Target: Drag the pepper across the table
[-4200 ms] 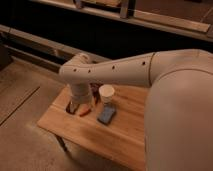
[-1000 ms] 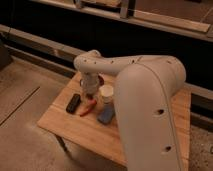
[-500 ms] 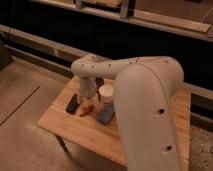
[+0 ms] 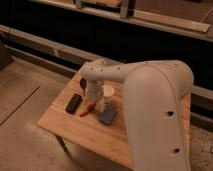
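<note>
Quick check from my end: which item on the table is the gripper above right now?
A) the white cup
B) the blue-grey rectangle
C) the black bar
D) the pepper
D. The gripper is above the upper end of the pepper, which lies on the table between the black bar and the white cup.

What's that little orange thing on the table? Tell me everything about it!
It is the pepper, a small, thin, orange-red chili shape. It lies flat and slanted on the wooden table, between a black bar and a blue-grey flat rectangle. The robot's pincer is right over its upper end; it is not touching the pepper.
</note>
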`<state>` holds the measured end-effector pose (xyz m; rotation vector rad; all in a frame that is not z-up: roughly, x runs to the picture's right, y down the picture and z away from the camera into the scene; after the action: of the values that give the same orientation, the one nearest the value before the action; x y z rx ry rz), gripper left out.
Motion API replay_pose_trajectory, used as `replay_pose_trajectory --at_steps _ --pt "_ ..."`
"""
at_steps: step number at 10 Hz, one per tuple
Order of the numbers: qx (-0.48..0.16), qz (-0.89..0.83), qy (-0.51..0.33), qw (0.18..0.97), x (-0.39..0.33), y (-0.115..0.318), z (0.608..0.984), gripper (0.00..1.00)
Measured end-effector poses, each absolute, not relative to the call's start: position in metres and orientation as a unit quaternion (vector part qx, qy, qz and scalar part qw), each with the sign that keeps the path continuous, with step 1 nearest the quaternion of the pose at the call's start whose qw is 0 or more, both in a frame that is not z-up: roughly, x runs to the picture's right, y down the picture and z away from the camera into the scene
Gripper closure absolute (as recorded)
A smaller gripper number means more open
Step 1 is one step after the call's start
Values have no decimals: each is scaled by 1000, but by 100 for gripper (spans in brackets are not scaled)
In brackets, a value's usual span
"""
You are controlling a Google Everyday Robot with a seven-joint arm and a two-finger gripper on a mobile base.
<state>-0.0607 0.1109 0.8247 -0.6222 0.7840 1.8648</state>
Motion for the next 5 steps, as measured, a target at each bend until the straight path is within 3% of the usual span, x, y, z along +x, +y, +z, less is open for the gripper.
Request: replay_pose_trajectory --at_steps 2,5 --pt "-261 761 322 500 -68 110 828 36" --pt "-265 751 317 516 -76 108 832 58"
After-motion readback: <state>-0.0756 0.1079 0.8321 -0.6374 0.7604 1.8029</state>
